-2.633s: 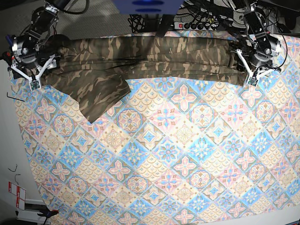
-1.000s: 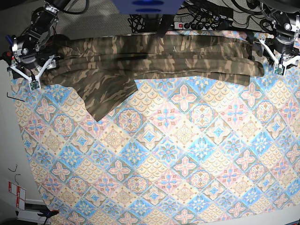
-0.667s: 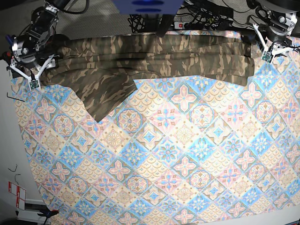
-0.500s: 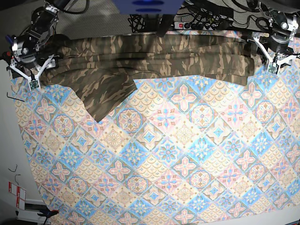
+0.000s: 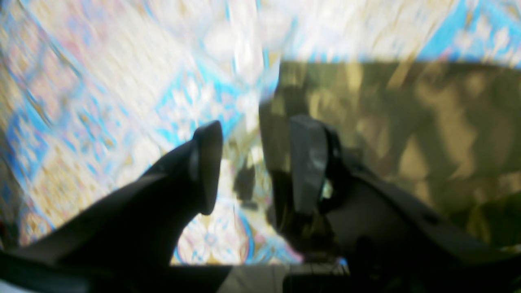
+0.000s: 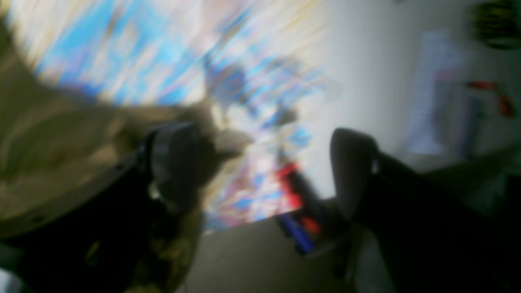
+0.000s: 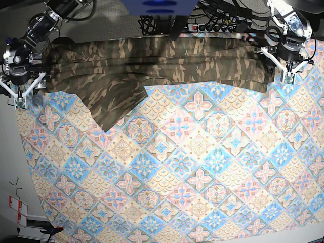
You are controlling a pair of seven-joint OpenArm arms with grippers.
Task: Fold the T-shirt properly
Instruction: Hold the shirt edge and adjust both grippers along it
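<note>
The T-shirt (image 7: 152,63) lies stretched in a long, rumpled band across the top of the base view, reaching from the upper left almost to the upper right. One sleeve or flap (image 7: 114,104) hangs down from the band at the left, its point toward the lower left of the cloth. The shirt rests on a tablecloth (image 7: 192,167) printed with blue, pink and cream diamonds, which fills most of the rest of the frame.

The left gripper (image 7: 280,65), at the upper right of the base view, stands over the shirt's right end. In the left wrist view its fingers (image 5: 307,167) are parted with bare tablecloth showing between them; the camouflage edge (image 5: 399,126) lies just beside the right finger, and nothing is clasped. The picture is blurred.

The right gripper (image 7: 19,92), at the upper left of the base view, sits just off the shirt's left end, over the tablecloth's edge. In the right wrist view, also badly blurred, its fingers (image 6: 175,162) are spread wide, with camouflage cloth (image 6: 61,134) lying left of the left finger and an edge of it showing between them.

A power strip (image 7: 212,26) and dark cables lie beyond the top edge of the table.
</note>
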